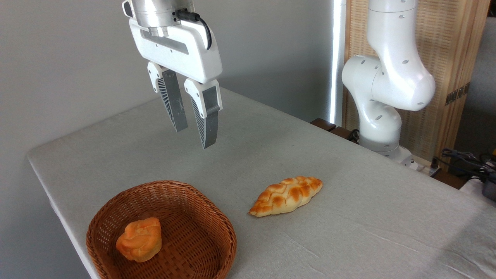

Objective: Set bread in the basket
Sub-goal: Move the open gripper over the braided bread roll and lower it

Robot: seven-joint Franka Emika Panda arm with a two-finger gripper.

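Jaws hang parted and empty, high above the worktop [348,162]; the bread [286,196] lies below to their right, long axis slanting up-right, beside the basket [217,217].

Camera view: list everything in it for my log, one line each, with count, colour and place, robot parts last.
Table: one, pale grey cloth cover, fills the lower frame.
Basket: one, reddish-brown wicker, front left on the table.
Bun: one, orange, inside the basket, left of its middle.
Bread: one, golden-brown braided loaf, on the table right of the basket, apart from it.
Screen: one, light wood slats, back right behind the arm.
Cables: several, dark, far right edge beyond the table.
Arm: one, white, based at the table's back right.
Gripper: one, white body with grey fingers, open and empty, hanging above the table behind the basket.
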